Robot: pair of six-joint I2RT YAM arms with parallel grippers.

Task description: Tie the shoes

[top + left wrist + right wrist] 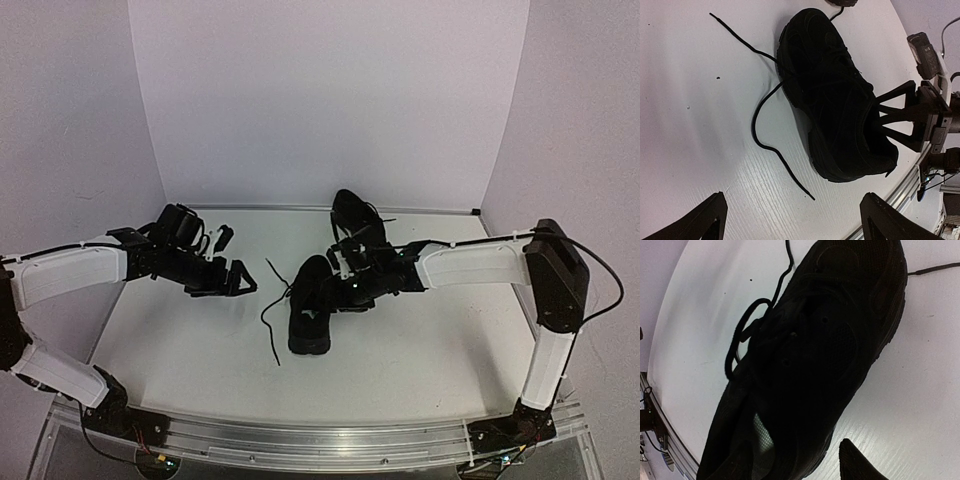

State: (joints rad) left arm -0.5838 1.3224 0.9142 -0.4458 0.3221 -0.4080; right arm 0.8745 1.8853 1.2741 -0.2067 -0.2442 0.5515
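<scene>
On the table point(180, 350) between the arms, the nearer shoe point(310, 320) lies lengthwise front to back; its loose laces point(754, 120) trail left toward the left gripper point(238, 280), spread wide and nearer them; the right gripper point(345, 288), fingers parted, hangs over the shoe; the second shoe point(357, 225) sits behind.

The far shoe point(350, 212) is half hidden behind the right hand point(880, 117), and whether that hand actually grips the near shoe point(311, 312) I can't make out.
</scene>
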